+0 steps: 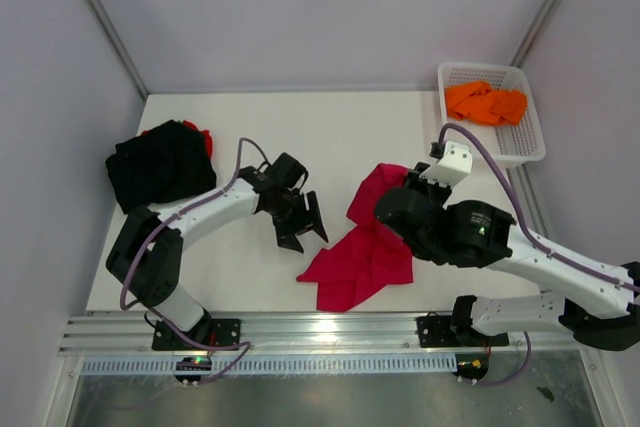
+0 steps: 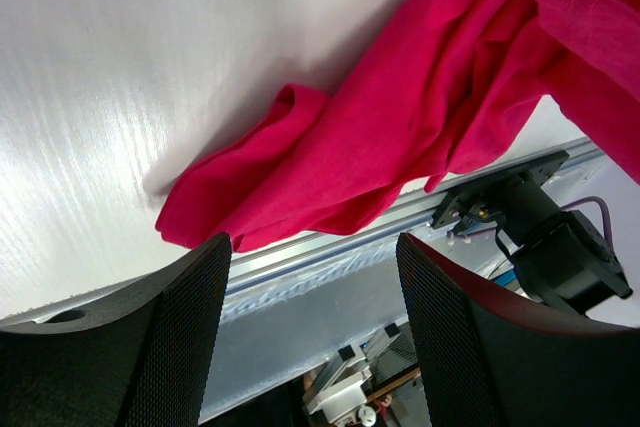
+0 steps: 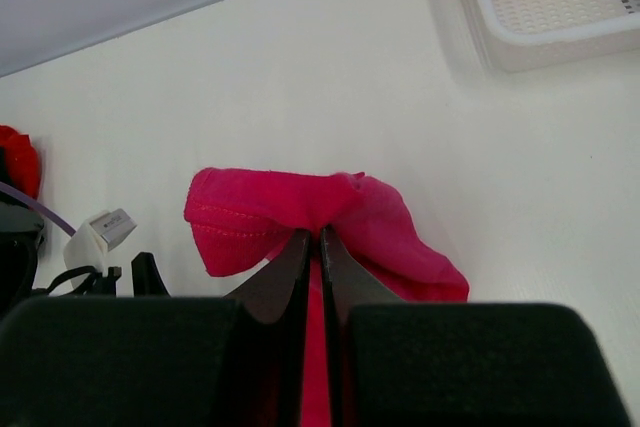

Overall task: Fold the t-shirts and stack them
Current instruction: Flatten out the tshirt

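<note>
A crumpled crimson t-shirt (image 1: 362,252) lies in the middle of the table near the front edge. My right gripper (image 3: 320,237) is shut on a hemmed edge of the crimson t-shirt (image 3: 300,205) and holds that end up. My left gripper (image 1: 303,222) is open and empty, just left of the shirt; in the left wrist view the crimson cloth (image 2: 420,117) lies beyond its spread fingers (image 2: 190,327). A black t-shirt (image 1: 158,164) lies folded at the far left over a red one (image 1: 205,135). An orange t-shirt (image 1: 486,102) lies in the basket.
A white mesh basket (image 1: 528,142) stands at the back right corner, also in the right wrist view (image 3: 560,27). An aluminium rail (image 1: 320,332) runs along the table's front edge. Grey walls enclose the table on three sides.
</note>
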### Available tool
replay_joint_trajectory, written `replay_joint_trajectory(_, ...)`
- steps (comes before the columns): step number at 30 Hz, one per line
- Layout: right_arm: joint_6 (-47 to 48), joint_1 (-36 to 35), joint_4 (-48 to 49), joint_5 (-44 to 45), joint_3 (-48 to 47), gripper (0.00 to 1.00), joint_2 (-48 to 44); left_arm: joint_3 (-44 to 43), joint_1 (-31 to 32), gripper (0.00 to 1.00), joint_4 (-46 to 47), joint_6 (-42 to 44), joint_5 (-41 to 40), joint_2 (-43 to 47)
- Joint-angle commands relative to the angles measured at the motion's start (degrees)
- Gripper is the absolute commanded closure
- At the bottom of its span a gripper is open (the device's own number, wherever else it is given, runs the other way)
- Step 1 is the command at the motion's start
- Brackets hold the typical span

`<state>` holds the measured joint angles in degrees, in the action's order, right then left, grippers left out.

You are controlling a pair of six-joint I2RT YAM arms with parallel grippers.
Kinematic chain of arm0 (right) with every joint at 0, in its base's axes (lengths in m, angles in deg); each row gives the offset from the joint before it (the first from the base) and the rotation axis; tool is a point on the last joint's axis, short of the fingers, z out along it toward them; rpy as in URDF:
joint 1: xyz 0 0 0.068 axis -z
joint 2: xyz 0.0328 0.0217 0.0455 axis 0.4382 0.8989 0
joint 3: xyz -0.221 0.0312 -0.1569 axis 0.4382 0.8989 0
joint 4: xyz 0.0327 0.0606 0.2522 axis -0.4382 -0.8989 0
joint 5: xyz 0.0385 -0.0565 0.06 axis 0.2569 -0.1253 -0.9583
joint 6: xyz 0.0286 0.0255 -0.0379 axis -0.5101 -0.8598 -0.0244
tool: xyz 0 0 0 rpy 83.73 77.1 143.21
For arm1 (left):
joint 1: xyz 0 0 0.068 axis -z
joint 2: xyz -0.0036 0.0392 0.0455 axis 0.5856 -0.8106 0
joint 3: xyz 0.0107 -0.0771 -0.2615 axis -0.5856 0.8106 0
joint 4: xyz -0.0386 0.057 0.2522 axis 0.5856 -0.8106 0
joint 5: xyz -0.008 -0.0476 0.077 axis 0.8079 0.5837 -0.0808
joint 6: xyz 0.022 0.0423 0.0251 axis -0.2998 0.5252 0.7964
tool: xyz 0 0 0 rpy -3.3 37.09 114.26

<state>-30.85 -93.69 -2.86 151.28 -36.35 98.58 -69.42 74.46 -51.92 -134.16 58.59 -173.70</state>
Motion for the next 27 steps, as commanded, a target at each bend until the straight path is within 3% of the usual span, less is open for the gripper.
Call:
replay_joint_trajectory(1,-2.5,-0.1,0.9,1.7,-0.2,0.91,0.1,0.2,0.1,0.31,-1.1,-0.3,-0.2,-0.1)
replay_joint_trajectory(15,-8.4,-0.1,-4.7,1.2,0.4,0.91,0.1,1.8,0.9,0.31,-6.7,6.3,1.0,-3.7)
replay_joint_trajectory(27,-8.9,-0.1,-4.3,1.6,0.7,0.91,1.8,6.4,2.3,0.32,-3.7,5.1,3.2,-4.9)
